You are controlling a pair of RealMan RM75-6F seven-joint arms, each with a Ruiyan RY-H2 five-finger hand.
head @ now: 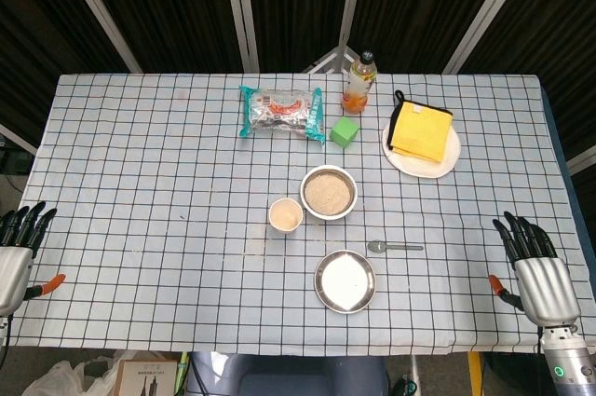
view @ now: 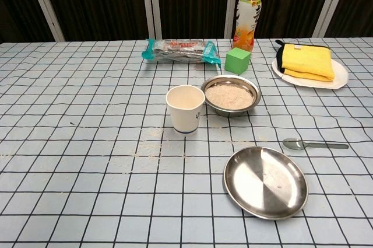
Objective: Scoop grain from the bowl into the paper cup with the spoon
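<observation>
One empty plate [view: 266, 182] (steel), spoon [view: 315, 144] beside

Checked cloth covers the counter [head: 140, 163]. Lower centre of frame: empty steel plate [head: 345, 281]. Upper centre: snack packet [head: 281, 111] lying flat; green cube [head: 345, 130] just right of it; orange drink bottle [head: 359, 81] upright behind the cube. Upper right: white plate [head: 445, 159] carrying a folded yellow cloth [head: 421, 129].
</observation>
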